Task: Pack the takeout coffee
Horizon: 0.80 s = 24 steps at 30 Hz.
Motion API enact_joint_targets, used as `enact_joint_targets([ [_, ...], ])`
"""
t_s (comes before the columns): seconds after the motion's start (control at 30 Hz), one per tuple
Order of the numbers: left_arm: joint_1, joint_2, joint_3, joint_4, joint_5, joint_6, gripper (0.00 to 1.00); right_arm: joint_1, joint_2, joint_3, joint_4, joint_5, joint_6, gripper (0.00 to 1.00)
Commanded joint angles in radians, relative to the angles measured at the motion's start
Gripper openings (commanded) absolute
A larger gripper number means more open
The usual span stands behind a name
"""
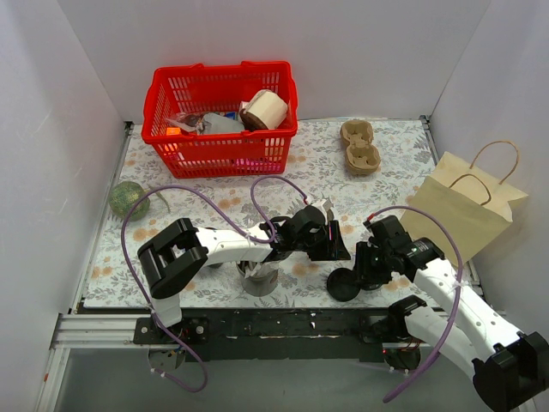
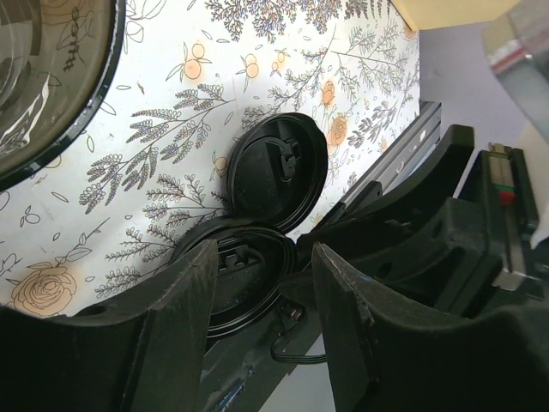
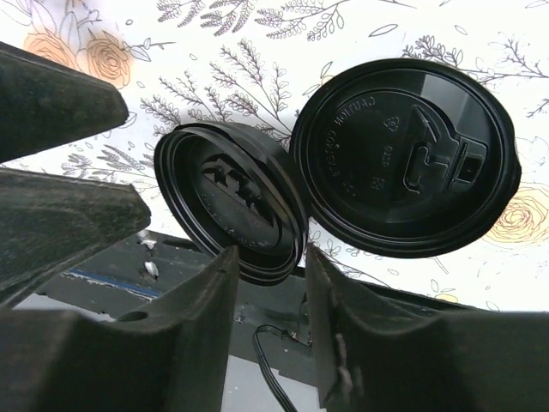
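takeout coffee (image 3: 403,159) lid sits loose, right of the right-wrist view at the table (image 3: 257,51) edge, another lid (image 3: 230,204) tilted beside it; left tool (image 2: 264,257) and right tool (image 3: 272,257) both part-open, empty (probably clearing that lid first).

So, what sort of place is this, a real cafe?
Probably a robot test cell, not a cafe: plain white panels enclose a table with a floral cover, a left arm and right arm are bolted at its near edge, and a red basket and paper bag stand ready.
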Motion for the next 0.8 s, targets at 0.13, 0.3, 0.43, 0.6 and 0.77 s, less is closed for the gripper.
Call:
enact_joint_targets([
  [0.13, -0.006, -0.06, -0.001, -0.021, -0.004, 0.029, 0.48, 0.001, 0.037, -0.009, 0.032, 0.02, -0.011, 0.24],
  [0.3, -0.005, -0.06, 0.005, -0.036, -0.005, 0.038, 0.5, 0.001, 0.047, -0.012, 0.035, 0.067, 0.009, 0.08],
  [0.43, -0.006, -0.068, -0.004, -0.042, -0.005, 0.044, 0.5, 0.001, 0.069, -0.016, 0.035, 0.061, 0.009, 0.12],
  [0.6, -0.005, -0.077, -0.004, -0.082, 0.007, 0.09, 0.5, 0.001, 0.064, -0.031, 0.09, 0.002, -0.005, 0.22],
  [0.77, -0.005, -0.076, -0.033, -0.16, -0.005, 0.133, 0.5, 0.001, 0.087, -0.043, 0.116, -0.005, -0.009, 0.25],
])
